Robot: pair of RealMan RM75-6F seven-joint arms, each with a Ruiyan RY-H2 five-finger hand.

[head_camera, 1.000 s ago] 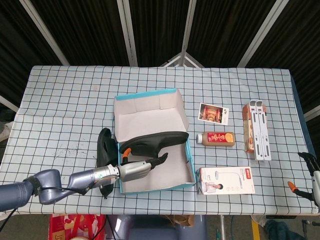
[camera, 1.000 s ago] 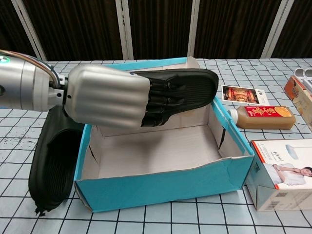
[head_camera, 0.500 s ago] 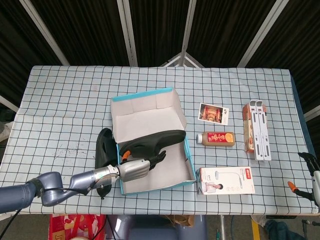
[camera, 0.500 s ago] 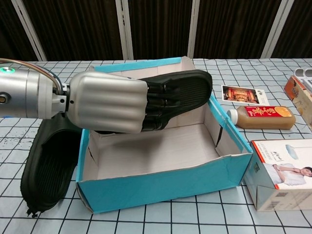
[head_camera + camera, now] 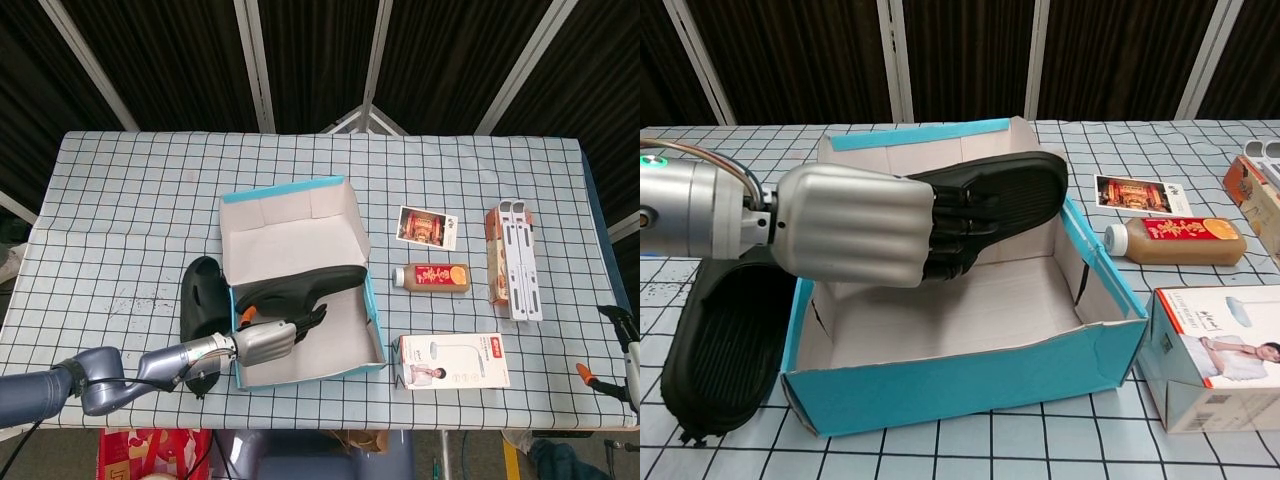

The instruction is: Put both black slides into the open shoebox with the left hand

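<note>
Left hand (image 5: 855, 225) closed around one black slide (image 5: 1010, 190), fingers (image 5: 955, 225) curled over its ribbed sole — held above the open shoebox (image 5: 970, 385), heel toward the box's right wall. In the head view the same hand (image 5: 262, 337) over the near-left part of the shoebox (image 5: 375, 330), slide (image 5: 305, 285) stretched diagonally across the interior. Could not tell whether the slide touched the box floor. Second slide (image 5: 720, 335) on the table (image 5: 1200, 140), just beside the box's left wall; same slide (image 5: 200, 300) in the head view, left of the box.

Right of the box — a bottle (image 5: 1175, 240) on its side, a photo card (image 5: 1138, 193) behind it, a white carton (image 5: 1220, 355) near the front edge. Farther right, an orange box (image 5: 496, 255) with a white stand (image 5: 520, 260) next to it.

Right hand (image 5: 625, 350) just in view at the table's right edge; grip could not be made out.
</note>
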